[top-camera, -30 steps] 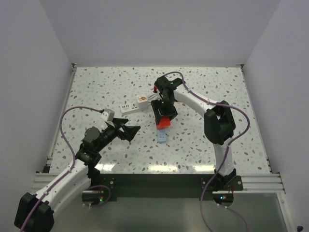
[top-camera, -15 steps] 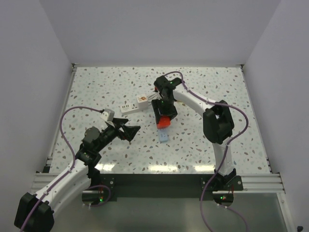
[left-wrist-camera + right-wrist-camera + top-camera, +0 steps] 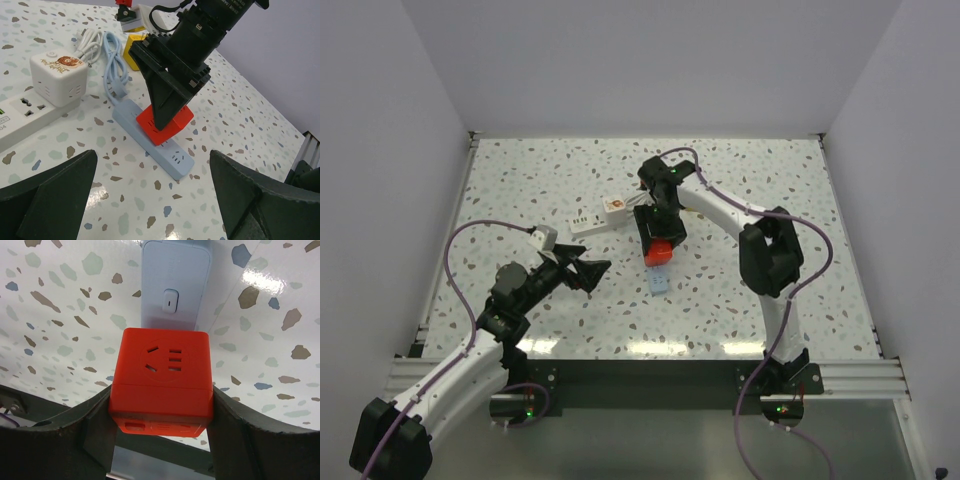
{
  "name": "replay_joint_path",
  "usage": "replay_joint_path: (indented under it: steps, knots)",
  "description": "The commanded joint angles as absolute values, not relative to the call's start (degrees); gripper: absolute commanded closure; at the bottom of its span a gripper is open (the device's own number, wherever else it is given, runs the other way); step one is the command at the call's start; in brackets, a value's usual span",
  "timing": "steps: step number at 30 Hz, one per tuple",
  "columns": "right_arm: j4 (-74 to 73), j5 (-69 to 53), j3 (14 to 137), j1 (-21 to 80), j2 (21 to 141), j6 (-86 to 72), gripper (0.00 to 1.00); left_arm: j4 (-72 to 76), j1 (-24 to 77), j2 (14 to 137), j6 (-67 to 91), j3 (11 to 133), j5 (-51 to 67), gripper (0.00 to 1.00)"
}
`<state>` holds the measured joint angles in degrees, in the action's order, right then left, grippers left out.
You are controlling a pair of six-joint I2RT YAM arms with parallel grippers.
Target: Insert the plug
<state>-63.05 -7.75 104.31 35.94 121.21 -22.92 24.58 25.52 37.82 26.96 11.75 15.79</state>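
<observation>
Top: right gripper (image 3: 658, 243) clamped on red cube plug (image 3: 661, 253), over pale blue power strip (image 3: 658, 284). Left gripper (image 3: 590, 268) spread wide, empty, well apart.
Left wrist: plug tilted, down at strip's top face; seating unclear.
Right wrist: plug pinched between both fingers, socket face visible.

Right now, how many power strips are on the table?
2. White strip, white cube at its end; light-blue strip under the red cube in the right tool. More may be hidden.
</observation>
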Motion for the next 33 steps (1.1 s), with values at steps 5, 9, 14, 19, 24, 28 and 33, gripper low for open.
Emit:
replay_joint_path:
  steps: [5,9,14,19,24,28,33]
  knots:
    - [-49.2,-0.2,98.4,36.5,122.6,-21.9,1.00,26.1,25.1,38.1,26.9,11.7,15.3,0.00]
    - [-49.5,1.5,99.7,36.9,125.4,-20.8,1.00,26.1,25.1,38.1,26.9,11.6,15.5,0.00]
    - [-50.5,2.5,103.4,37.3,128.5,-19.8,1.00,26.2,25.1,38.2,26.8,11.6,15.4,0.00]
    - [-50.7,4.8,105.7,37.7,130.6,-19.2,1.00,26.3,25.0,38.3,26.8,11.6,15.4,0.00]
    - [-47.3,7.2,101.8,39.5,129.6,-19.7,1.00,26.2,25.1,38.3,26.6,11.6,15.0,0.00]
    - [-46.6,7.2,100.7,39.6,130.5,-19.8,1.00,26.1,25.1,38.4,26.6,11.6,15.0,0.00]
    - [-45.7,5.1,101.5,39.6,132.0,-19.2,1.00,26.1,25.1,38.3,26.7,11.5,14.9,0.00]
